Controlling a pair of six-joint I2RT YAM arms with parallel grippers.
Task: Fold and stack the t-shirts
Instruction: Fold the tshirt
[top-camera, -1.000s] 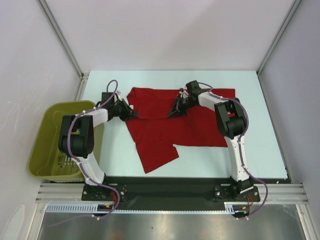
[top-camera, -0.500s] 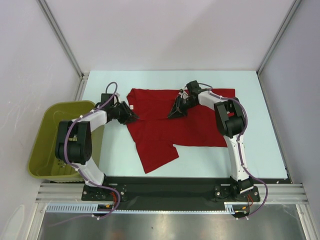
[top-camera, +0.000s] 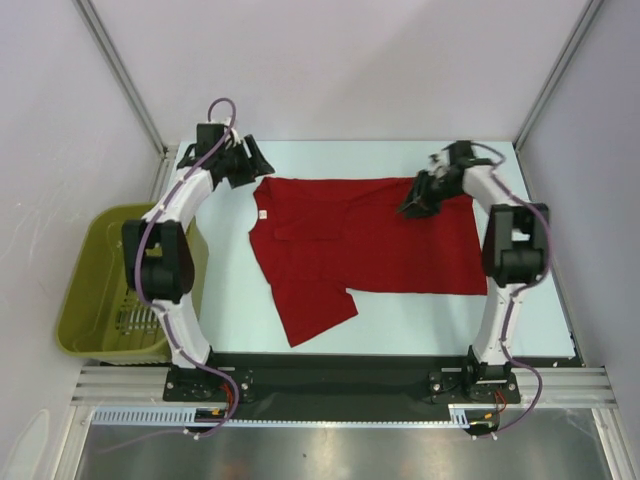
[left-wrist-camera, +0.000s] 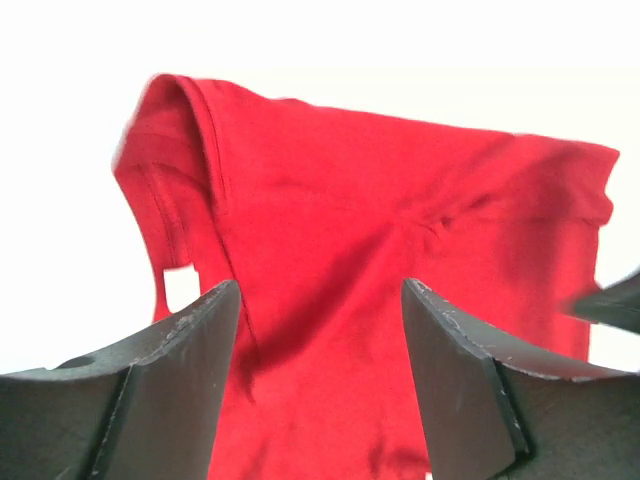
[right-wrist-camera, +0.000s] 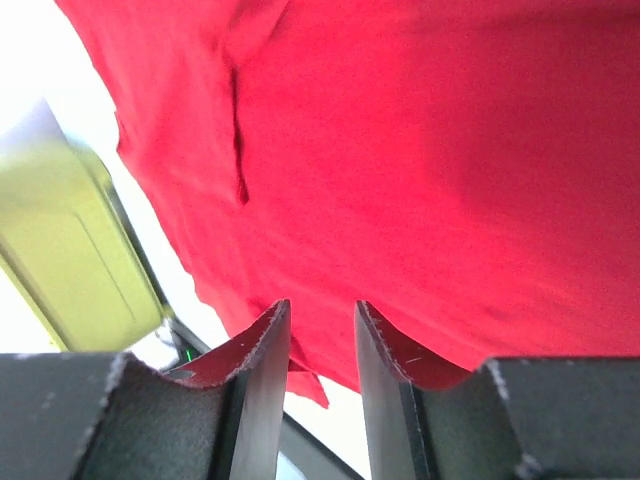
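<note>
Red t-shirt (top-camera: 365, 245) is lying flat just ahead of the wide-open, empty left claw (left-wrist-camera: 318, 290) and beneath the right claw (right-wrist-camera: 322, 305), whose jaws are standing slightly parted.

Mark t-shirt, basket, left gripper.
t-shirt (top-camera: 370, 235), top view, middle of the body.
basket (top-camera: 88, 275), top view, left wall.
left gripper (left-wrist-camera: 318, 300), left wrist view, midway between fingertips.

Prob. robotics lab: white-walled cell (top-camera: 350, 60), alu. frame post (top-camera: 118, 75), mounting rail (top-camera: 560, 380).
</note>
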